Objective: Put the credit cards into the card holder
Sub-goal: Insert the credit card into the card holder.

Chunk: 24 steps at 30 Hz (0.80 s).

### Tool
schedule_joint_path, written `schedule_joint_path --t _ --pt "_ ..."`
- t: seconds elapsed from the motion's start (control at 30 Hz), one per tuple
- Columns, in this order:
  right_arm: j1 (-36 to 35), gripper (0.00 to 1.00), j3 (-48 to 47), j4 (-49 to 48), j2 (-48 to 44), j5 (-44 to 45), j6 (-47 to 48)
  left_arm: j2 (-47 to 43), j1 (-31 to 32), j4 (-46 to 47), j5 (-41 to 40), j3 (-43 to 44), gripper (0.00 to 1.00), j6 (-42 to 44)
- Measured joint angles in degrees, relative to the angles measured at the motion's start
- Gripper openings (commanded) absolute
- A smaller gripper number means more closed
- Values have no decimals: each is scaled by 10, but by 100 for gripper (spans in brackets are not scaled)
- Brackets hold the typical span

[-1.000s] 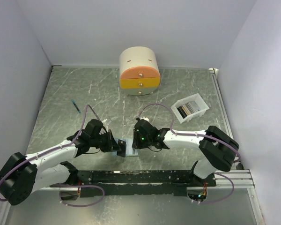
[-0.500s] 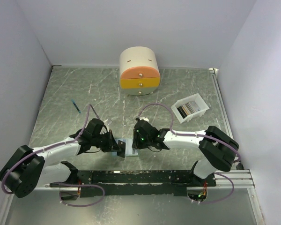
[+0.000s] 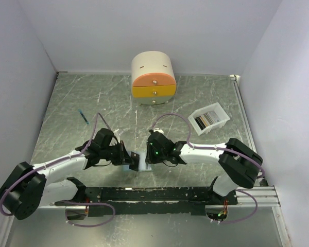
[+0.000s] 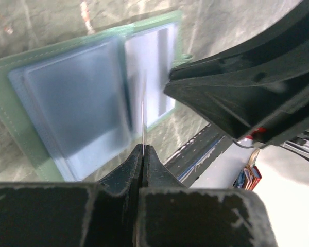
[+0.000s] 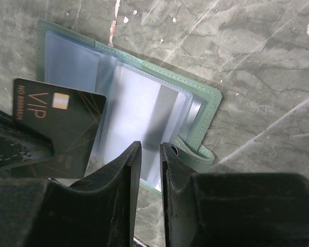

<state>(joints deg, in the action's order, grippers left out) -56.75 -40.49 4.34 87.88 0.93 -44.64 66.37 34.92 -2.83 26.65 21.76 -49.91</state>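
Observation:
The card holder [image 5: 201, 98] lies open on the table, green with pale blue translucent pockets [image 4: 77, 103], between the two grippers [image 3: 143, 165]. My left gripper [image 4: 143, 147] is shut on a black credit card marked VIP [image 5: 59, 123]. That card shows edge-on in the left wrist view as a thin line [image 4: 143, 121] over the pockets' middle. My right gripper [image 5: 150, 147] hovers low over the holder's right side by its strap tab [image 5: 195, 154], jaws a narrow gap apart with nothing between them. More credit cards [image 3: 206, 119] lie in the white tray.
The white tray [image 3: 221, 121] sits at the right. A round cream-and-orange drawer box [image 3: 153, 77] stands at the back centre. A small blue pen [image 3: 84, 117] lies at the left. A black rail [image 3: 154, 194] runs along the near edge, and pale walls enclose the table.
The left arm's elbow and shoulder have shifted, and its gripper has edged slightly toward the card holder with the card. The right arm has stayed in place.

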Motion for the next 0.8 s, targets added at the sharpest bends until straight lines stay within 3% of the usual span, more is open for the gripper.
schedule_joint_path --t 0.23,0.8 --pt "0 22 0 0 0 1 1 -34 0 -8 0 20 7 0" --pt "-2 21 0 2 -2 6 1 24 0 24 6 9 7 0"
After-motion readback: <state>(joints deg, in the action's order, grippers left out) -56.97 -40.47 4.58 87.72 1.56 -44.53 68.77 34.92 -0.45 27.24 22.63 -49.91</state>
